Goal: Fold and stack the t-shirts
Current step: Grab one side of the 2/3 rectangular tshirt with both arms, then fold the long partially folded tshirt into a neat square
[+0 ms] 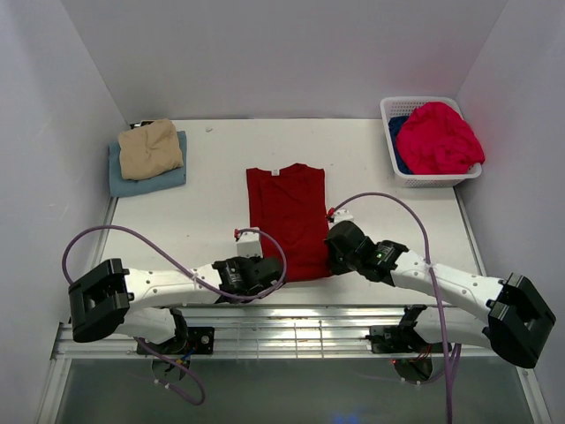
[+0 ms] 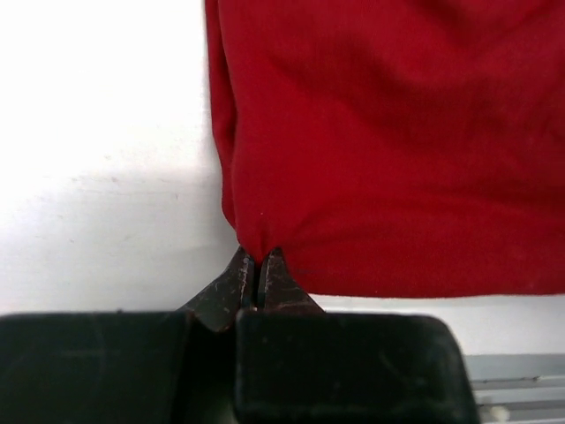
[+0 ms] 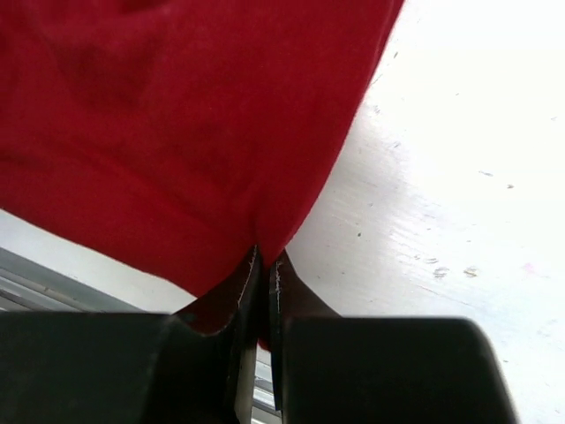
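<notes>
- The dark red shirt (image 1: 287, 216) is laid flat on the counter (image 1: 212, 212), collar at the far side.
- Its near left corner is pinched by the left pincer (image 2: 257, 265).
- Its near right corner is pinched by the right pincer (image 3: 267, 261).
- The tan shirt (image 1: 150, 148) is folded upon the light blue shirt (image 1: 146, 184), far left.
- The pink-red shirt (image 1: 437, 140) is heaped over the deep blue shirt (image 1: 397, 148) in the basket (image 1: 433, 180).

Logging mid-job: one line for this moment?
left gripper: shut on dark red t-shirt, near-left corner | right gripper: shut on near-right corner | tan t-shirt on light blue t-shirt
</notes>
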Tool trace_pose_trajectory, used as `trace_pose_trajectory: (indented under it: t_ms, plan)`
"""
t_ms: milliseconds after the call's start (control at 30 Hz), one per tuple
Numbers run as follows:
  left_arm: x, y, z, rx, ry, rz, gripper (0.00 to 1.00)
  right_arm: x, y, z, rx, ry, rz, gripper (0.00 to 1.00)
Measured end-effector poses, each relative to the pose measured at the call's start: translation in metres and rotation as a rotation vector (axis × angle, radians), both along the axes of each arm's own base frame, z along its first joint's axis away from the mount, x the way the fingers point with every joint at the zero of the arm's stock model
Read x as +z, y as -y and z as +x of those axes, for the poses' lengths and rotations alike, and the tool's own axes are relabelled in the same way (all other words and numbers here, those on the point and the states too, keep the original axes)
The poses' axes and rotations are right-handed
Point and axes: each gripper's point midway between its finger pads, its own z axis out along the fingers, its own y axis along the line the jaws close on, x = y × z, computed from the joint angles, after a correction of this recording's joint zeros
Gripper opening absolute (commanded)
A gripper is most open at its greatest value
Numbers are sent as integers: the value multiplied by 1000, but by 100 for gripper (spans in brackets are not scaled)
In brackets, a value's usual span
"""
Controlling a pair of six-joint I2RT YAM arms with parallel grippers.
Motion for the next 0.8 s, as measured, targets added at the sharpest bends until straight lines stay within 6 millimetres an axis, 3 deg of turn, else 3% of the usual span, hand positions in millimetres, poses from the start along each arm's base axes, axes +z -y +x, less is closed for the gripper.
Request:
trace_pose_trajectory:
  t_ms: [233, 367, 533, 800]
  plan:
    - [49, 5, 33, 100, 176, -21, 0, 45, -5, 29, -71, 120, 0, 8]
    - [67, 7, 51, 142, 275, -3, 0, 45, -12, 51, -97, 149, -66, 8]
    - [69, 3, 72, 177, 355, 54, 0, 38, -17, 75, -114, 164, -140, 8]
    - [96, 5, 113, 174, 492, 50, 0, 64, -31, 123, -136, 238, -156, 8]
